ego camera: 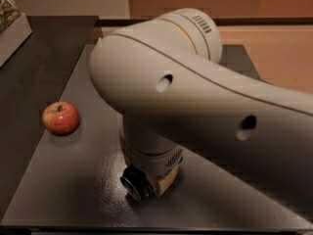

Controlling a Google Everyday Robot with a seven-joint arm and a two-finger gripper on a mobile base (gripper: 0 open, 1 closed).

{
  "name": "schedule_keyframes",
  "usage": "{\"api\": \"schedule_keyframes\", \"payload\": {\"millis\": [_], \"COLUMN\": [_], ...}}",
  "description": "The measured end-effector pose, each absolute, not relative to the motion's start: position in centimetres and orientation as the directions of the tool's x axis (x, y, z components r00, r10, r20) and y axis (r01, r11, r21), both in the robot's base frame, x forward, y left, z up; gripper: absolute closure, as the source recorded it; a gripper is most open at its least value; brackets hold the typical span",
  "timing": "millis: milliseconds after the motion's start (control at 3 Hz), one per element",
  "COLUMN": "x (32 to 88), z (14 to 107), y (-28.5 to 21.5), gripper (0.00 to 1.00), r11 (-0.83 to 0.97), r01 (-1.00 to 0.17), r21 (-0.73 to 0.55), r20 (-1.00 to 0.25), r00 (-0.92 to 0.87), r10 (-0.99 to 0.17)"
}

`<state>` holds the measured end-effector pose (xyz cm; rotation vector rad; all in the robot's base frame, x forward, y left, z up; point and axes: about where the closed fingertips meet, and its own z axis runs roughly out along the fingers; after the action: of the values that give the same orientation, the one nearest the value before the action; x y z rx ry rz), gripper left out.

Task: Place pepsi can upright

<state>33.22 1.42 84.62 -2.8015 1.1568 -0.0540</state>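
Your hand (150, 186) hangs low over tabletop (73, 180) nr front edge, pepsi can (135, 184) right at it; can't tell if clamped. Apple (60, 117) well left.

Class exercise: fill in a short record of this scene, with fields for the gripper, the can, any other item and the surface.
gripper: low over the table's near edge, beneath the arm
pepsi can: only a dark round end shows, at the gripper
apple: red, on the table, left of the arm, apart from it
table: dark grey
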Motion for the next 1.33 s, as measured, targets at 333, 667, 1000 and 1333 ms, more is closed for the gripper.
{"api": "schedule_keyframes", "payload": {"millis": [333,667,1000,1333], "x": [34.0,35.3,36.5,37.5], "z": [87.1,90.7,93.2,94.0], "y": [1.9,2.2,2.1,1.6], "gripper": [0.87,1.0,1.0,1.0], "r11": [-0.674,-0.592,-0.484,-0.373], "r01": [-0.725,-0.788,-0.858,-0.915], "r21": [-0.143,-0.167,-0.173,-0.156], "r20": [-0.056,-0.172,-0.32,-0.488], "r00": [0.686,0.615,0.514,0.4], "r10": [-0.726,-0.77,-0.796,-0.776]}}
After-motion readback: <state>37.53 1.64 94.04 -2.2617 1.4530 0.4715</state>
